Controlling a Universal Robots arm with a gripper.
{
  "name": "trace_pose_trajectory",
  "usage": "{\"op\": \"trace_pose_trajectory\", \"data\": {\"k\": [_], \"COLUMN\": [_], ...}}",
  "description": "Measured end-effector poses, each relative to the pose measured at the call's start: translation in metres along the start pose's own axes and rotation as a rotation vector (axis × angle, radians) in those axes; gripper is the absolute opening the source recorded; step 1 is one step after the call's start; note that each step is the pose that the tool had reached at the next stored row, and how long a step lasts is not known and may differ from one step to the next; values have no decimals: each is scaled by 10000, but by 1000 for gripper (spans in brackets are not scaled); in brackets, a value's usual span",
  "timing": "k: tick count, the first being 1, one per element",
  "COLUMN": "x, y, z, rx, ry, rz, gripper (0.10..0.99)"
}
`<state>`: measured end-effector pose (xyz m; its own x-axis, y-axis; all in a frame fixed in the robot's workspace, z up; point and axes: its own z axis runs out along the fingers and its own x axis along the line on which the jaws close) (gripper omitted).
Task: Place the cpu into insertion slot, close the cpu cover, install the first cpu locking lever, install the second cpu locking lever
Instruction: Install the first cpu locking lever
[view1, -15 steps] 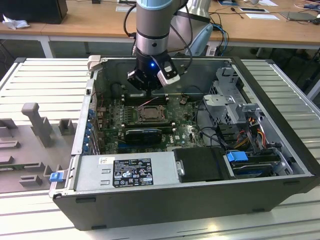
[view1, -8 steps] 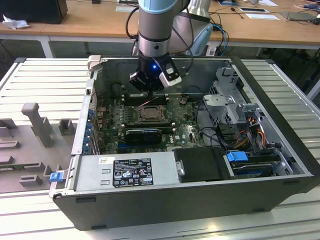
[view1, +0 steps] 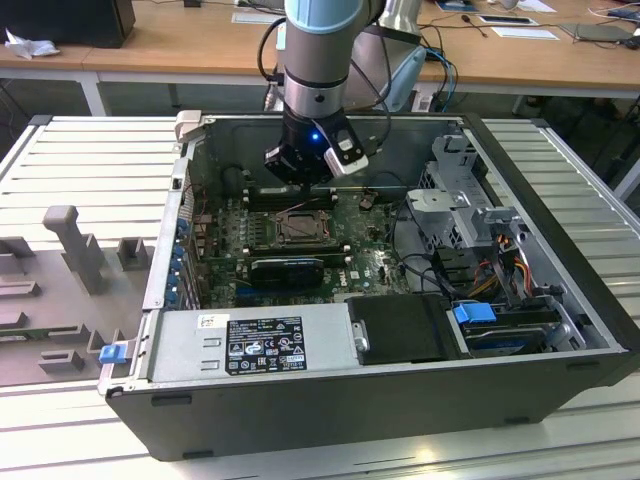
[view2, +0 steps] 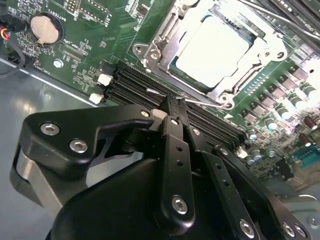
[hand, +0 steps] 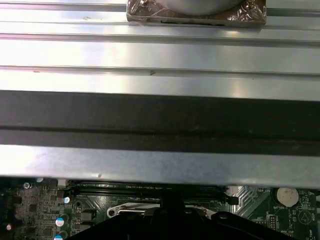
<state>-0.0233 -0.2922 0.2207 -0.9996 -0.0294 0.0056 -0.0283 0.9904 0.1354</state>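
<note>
The cpu (view2: 212, 50), a pale silver square, lies in the insertion slot (view2: 150, 56) on the green board. The grey metal cpu cover (view2: 260, 50) is down around the chip, which shows through its window. In the second wrist view my gripper (view2: 176, 104) is shut, its black fingertips together over the memory slots beside the socket. A thin metal locking lever (view2: 206, 103) runs along that side of the socket, and its end meets the fingertips. In the exterior view the gripper (view1: 303, 178) hangs inside the open case just behind the slot (view1: 300, 228).
Long black memory slots (view2: 135, 85) lie under the fingers and a coin battery (view2: 45, 27) sits beyond them. The case's metal wall (hand: 160, 55) is close behind the gripper. A black card (view1: 288, 268), the power supply (view1: 250, 345) and a drive cage (view1: 470, 210) with cables crowd the case.
</note>
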Motion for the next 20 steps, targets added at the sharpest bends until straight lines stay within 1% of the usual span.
{"op": "trace_pose_trajectory", "data": {"k": [3,11,20], "x": [-27,-74,-88], "y": [-2,-11,-18], "z": [23,78,129], "rx": [-9,-9,-12], "ry": [24,32,43], "rz": [-173,-228,-308], "gripper": [106,106,106]}}
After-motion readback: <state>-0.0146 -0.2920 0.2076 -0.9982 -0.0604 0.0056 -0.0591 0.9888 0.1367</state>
